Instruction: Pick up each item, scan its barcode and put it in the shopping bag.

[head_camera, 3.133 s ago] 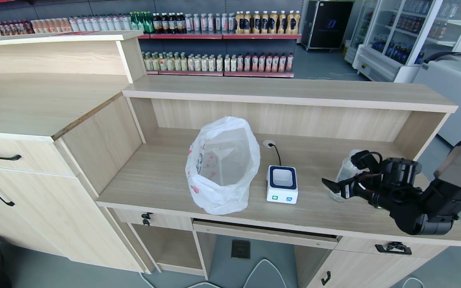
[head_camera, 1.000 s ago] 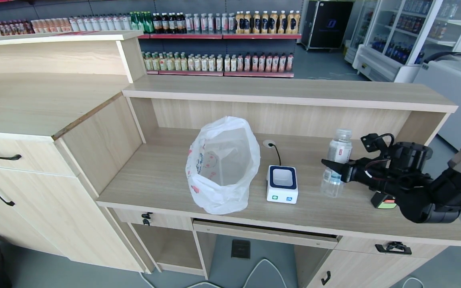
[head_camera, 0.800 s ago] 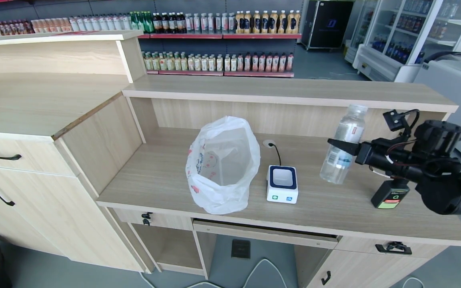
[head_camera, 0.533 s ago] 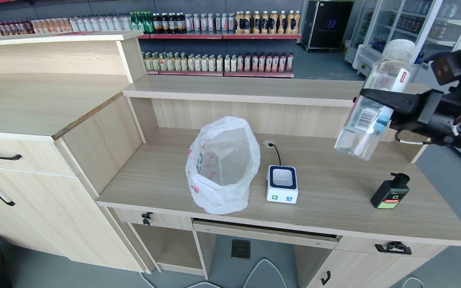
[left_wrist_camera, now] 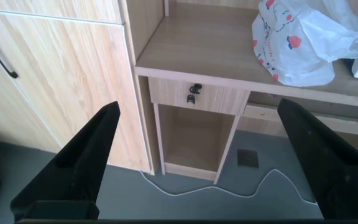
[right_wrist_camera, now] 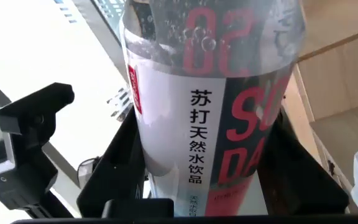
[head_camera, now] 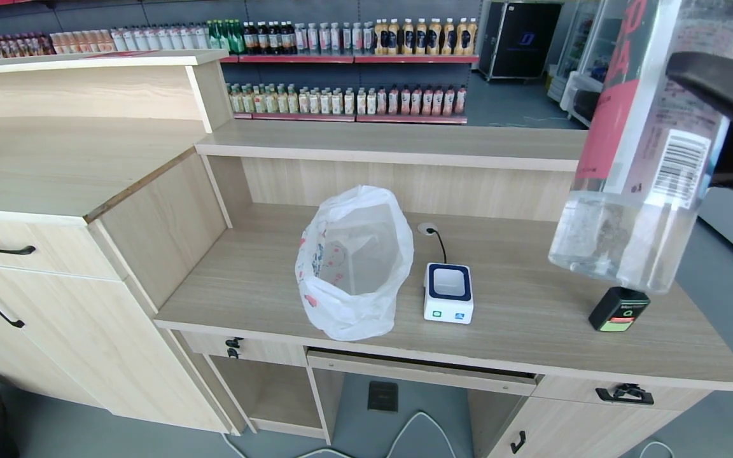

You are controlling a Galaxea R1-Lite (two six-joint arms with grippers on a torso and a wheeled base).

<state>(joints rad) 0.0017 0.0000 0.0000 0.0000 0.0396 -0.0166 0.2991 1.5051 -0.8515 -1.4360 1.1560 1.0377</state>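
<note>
A clear soda-water bottle [head_camera: 640, 152] with a red-and-white label hangs high over the counter's right end, close to the head camera, barcode facing it. My right gripper [head_camera: 653, 95] is shut on the bottle [right_wrist_camera: 210, 99], a black finger [head_camera: 716, 83] on each side. The white shopping bag [head_camera: 354, 261] stands open mid-counter, with the white-and-blue scanner [head_camera: 448, 292] just right of it. A black pump bottle [head_camera: 618, 308] stands near the right front edge, its top hidden by the held bottle. My left gripper [left_wrist_camera: 199, 109] hangs open, low before the counter's left front.
The wooden counter [head_camera: 519, 331] has a raised back shelf [head_camera: 392, 143] and a taller cabinet [head_camera: 55, 165] on the left. A cable [head_camera: 438, 242] runs from the scanner to a hole behind it. Bare counter lies between the scanner and the pump bottle.
My right gripper has lifted the bottle off the counter's right side, up and toward the head camera. The black pump bottle behind it came into sight.
</note>
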